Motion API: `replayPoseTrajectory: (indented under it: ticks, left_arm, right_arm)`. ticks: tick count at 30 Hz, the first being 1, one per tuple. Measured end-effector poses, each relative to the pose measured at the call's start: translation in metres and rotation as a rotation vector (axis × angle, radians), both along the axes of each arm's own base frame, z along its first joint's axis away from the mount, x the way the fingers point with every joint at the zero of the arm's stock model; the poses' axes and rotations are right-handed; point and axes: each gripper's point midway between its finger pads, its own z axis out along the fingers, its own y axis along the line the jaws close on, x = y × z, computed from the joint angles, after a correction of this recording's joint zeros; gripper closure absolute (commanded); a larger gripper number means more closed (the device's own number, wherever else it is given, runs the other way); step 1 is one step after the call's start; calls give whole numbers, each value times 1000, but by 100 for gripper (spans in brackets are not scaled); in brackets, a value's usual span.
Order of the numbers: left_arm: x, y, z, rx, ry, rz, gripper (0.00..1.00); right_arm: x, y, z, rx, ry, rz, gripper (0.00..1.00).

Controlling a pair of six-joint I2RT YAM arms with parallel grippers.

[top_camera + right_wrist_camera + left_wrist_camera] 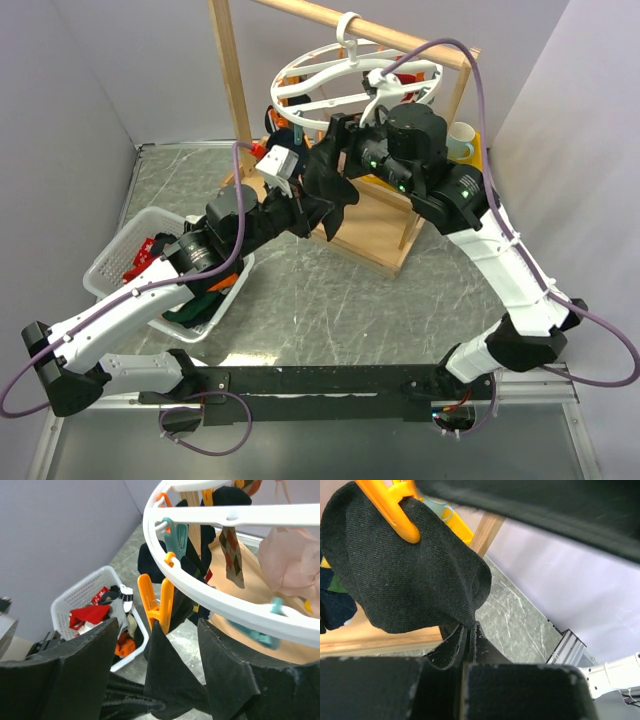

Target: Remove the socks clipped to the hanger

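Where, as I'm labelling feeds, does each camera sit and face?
Top external: above, behind the bases, looking down on table, hanger; left arm, right arm show.
Left wrist: looks up past the shut left end effector at the black sock.
Right wrist: faces the hanger's ring, framed by the open right end effector.
Top, right wrist share the basket.

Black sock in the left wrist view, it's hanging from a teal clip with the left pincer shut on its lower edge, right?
Not quite. The clip is orange, not teal; the left wrist view shows it. The black sock does hang from it, with the left pincer shut on its lower edge.
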Motion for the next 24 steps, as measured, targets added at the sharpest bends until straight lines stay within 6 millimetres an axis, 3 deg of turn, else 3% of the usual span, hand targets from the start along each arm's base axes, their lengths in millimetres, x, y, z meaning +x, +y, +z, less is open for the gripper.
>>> replayPoseTrajectory:
  ticks: [10,19,24]
  left_arm:
    - [-10,-6,1,3,-7,-23,99]
    - [-19,-12,8,0,-25,-41,99]
    - [-20,-14,7,3,-25,-45,99]
  right_arm:
    - [13,10,-9,-49,21,-55,34]
    - [20,8,-15,-90,8,-112,65]
    - [22,5,-14,-99,-5,-132,70]
